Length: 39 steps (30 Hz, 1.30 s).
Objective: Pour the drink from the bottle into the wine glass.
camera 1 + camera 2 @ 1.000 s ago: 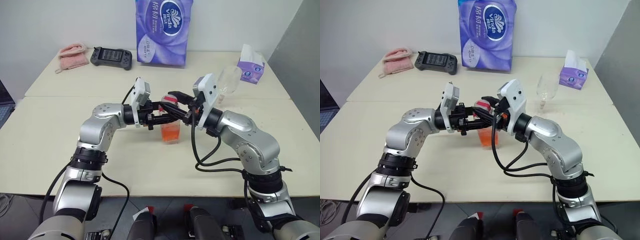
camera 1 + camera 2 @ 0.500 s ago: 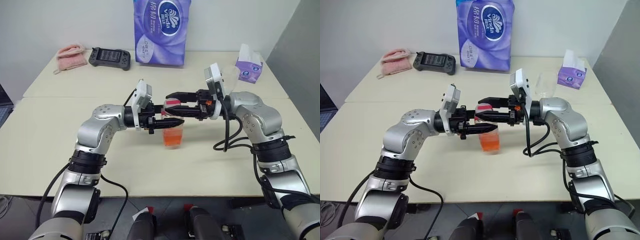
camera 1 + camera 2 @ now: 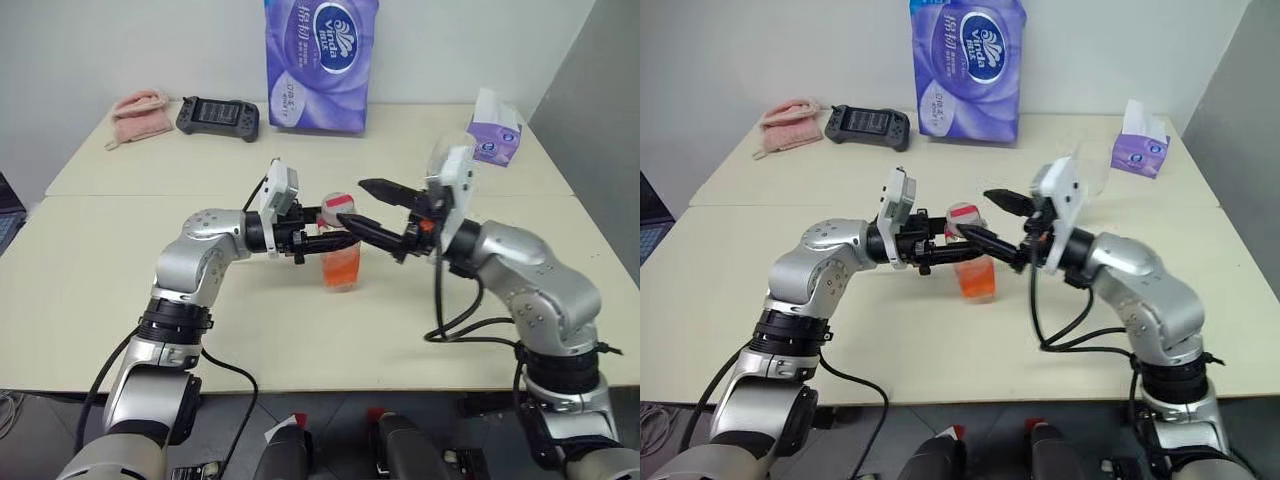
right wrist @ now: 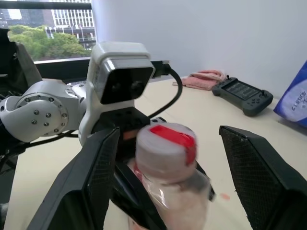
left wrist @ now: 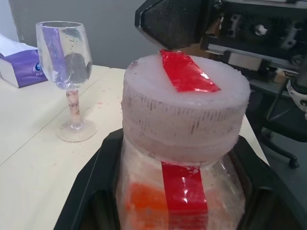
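The left pincer (image 3: 335, 238) pinches the bottle (image 3: 340, 262) mid-bench (image 3: 90, 280), far from any edge. The right pincer (image 3: 372, 205) is spread close to its cap (image 5: 184, 103). The wine glass (image 5: 67, 76) stands apart, near a tissue box (image 3: 495, 128).

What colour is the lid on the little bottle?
The small clear plastic bottle's round cap is pinkish-white with a red tape strip across it, clearest in the left wrist view.

Bottle (image 5: 182, 191) clear glossy plastic, cap (image 5: 184, 110) matt rough white; wine glass (image 5: 64, 57) smooth clear; table (image 3: 90, 260) matt; towel (image 3: 138, 108) cloth.
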Each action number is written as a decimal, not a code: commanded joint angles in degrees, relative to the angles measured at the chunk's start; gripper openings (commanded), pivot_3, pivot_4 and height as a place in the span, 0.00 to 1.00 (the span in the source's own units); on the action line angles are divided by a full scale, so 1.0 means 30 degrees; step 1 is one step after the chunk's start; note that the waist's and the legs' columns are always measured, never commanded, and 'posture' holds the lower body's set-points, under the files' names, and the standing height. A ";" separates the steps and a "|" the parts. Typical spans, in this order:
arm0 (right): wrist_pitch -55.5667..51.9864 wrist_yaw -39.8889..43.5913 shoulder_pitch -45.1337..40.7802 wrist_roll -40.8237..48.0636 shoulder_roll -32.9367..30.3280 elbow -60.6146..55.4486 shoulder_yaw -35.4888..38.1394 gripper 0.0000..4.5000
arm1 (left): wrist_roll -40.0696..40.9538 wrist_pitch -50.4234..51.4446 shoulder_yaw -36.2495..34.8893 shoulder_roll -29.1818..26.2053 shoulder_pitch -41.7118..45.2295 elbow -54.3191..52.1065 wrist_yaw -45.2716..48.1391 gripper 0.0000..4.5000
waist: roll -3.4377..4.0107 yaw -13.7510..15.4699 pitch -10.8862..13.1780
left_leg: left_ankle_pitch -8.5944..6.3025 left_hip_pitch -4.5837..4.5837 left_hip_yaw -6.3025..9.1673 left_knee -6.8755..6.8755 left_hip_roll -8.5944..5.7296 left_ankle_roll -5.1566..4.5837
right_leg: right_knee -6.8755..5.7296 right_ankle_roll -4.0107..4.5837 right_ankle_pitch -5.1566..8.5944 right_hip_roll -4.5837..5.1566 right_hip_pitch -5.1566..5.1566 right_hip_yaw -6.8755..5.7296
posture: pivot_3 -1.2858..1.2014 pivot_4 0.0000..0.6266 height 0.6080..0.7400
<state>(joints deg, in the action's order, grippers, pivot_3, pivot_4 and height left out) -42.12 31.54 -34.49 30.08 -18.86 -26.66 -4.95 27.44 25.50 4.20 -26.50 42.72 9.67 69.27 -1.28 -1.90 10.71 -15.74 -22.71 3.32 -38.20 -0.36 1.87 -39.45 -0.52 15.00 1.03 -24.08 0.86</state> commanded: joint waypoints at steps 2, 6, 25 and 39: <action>0.0659 -0.0826 -0.0705 -0.0715 0.0479 -0.0040 -0.0361 0.78 | -0.0100 -0.0632 -0.0200 0.0127 0.0810 -0.0096 0.0139 0.48 | 0.0000 0.0020 0.0000 | 0.0015 -0.0002 -0.0009 -0.0006 -0.0016 -0.0018 | 0.0001 -0.0003 -0.0002 0.0001 0.0003 -0.0005 | 0.52 0.24 1.00; 0.0655 -0.0776 -0.0819 -0.0761 0.0720 0.0169 -0.0471 0.78 | -0.0149 -0.0578 -0.0175 0.0238 0.0917 -0.0137 0.0137 0.48 | 0.0000 0.0021 0.0000 | 0.0017 -0.0006 -0.0010 -0.0018 -0.0018 -0.0023 | 0.0002 -0.0010 -0.0007 0.0003 0.0005 -0.0007 | 0.52 0.24 1.00; 0.4145 0.9226 -0.3448 0.0508 -0.2811 0.6672 -0.0026 0.39 | 0.0530 0.0457 0.0226 0.0006 0.0553 -0.1510 0.1080 0.48 | 0.0001 0.0013 0.0001 | 0.0016 -0.0004 -0.0033 -0.0012 -0.0036 -0.0033 | 0.0007 -0.0014 -0.0012 -0.0019 0.0006 -0.0034 | 0.52 0.24 1.00; 0.2472 0.7330 -0.0795 0.1261 -0.4637 0.5025 0.2476 1.00 | 0.0099 -0.0239 -0.0051 0.0440 0.1009 -0.0423 0.0785 0.48 | 0.0000 0.0160 0.0001 | 0.0020 -0.0074 -0.0005 0.0007 -0.0025 -0.0035 | 0.0120 -0.0004 -0.0037 0.0041 -0.0003 -0.0007 | 0.52 0.24 1.00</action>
<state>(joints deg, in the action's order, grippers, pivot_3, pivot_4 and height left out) -33.43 56.21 -37.92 31.83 -33.11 -5.68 0.45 26.66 25.81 5.34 -25.21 44.19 10.09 71.37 -1.28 -1.42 10.71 -15.68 -22.94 3.29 -38.17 -0.44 1.76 -39.08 -0.53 14.89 1.15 -24.10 0.85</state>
